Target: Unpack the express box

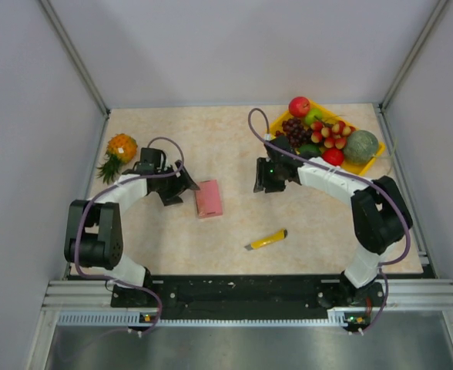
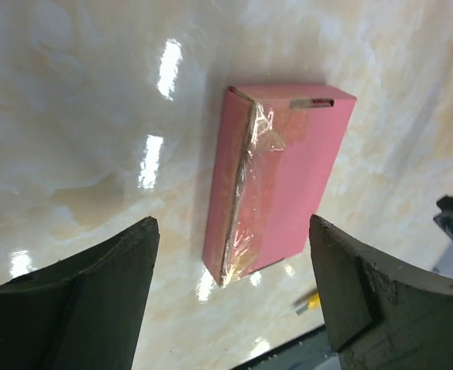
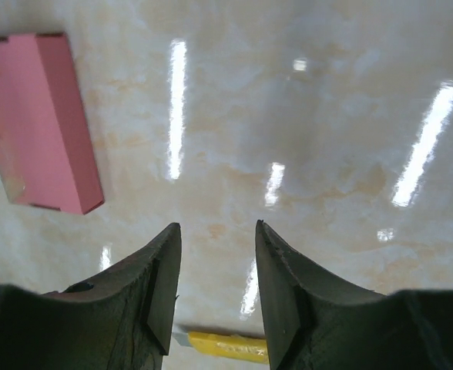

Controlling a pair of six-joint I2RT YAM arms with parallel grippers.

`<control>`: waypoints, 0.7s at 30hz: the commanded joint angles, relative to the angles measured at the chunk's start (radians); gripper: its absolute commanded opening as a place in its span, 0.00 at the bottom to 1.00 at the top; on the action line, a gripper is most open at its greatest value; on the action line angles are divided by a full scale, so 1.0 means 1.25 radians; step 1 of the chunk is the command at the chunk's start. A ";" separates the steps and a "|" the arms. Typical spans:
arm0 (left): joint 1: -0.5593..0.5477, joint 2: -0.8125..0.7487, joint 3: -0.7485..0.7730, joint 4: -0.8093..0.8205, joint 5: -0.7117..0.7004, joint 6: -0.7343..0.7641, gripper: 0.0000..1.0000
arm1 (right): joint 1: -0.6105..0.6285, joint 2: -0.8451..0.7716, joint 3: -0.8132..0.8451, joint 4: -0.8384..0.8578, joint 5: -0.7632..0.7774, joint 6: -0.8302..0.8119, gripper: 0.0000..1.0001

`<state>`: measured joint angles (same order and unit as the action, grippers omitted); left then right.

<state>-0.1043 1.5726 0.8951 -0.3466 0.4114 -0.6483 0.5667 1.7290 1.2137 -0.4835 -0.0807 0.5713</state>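
Note:
The pink express box [image 1: 208,198] lies flat on the table, left of centre, sealed with clear tape along one seam [image 2: 246,193]. My left gripper [image 1: 182,185] is open and empty just left of the box; in the left wrist view the box [image 2: 288,185] lies beyond and between the spread fingers [image 2: 111,285]. My right gripper [image 1: 263,179] is open and empty over bare table right of the box. In the right wrist view the box [image 3: 38,123] sits at upper left. A yellow utility knife [image 1: 266,240] lies near the front, and shows below the right fingers [image 3: 226,347].
A yellow fruit tray [image 1: 363,166] at the back right holds an apple, grapes, a melon and other fruit. A small pineapple [image 1: 119,150] lies at the back left. Grey walls enclose the table on three sides.

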 commanded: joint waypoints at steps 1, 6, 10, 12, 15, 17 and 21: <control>0.004 -0.046 0.032 0.015 -0.123 0.025 0.82 | 0.072 0.017 0.072 0.035 -0.076 -0.129 0.42; 0.004 0.041 0.100 0.108 -0.069 -0.005 0.70 | 0.156 0.100 0.119 0.058 -0.144 -0.219 0.09; 0.004 0.149 0.161 0.145 -0.040 -0.031 0.54 | 0.185 0.157 0.147 0.093 -0.254 -0.224 0.00; 0.004 0.196 0.180 0.148 -0.029 -0.035 0.50 | 0.206 0.170 0.160 0.108 -0.259 -0.234 0.00; 0.004 0.249 0.210 0.148 -0.002 -0.027 0.42 | 0.220 0.200 0.185 0.105 -0.261 -0.239 0.00; 0.004 0.267 0.219 0.152 0.021 -0.023 0.41 | 0.222 0.217 0.195 0.105 -0.267 -0.236 0.00; 0.004 0.298 0.225 0.161 0.065 -0.009 0.41 | 0.224 0.243 0.206 0.100 -0.261 -0.231 0.00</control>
<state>-0.1036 1.9118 1.1442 -0.1844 0.4301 -0.6811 0.8322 2.0098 1.4113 -0.3882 -0.3851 0.2981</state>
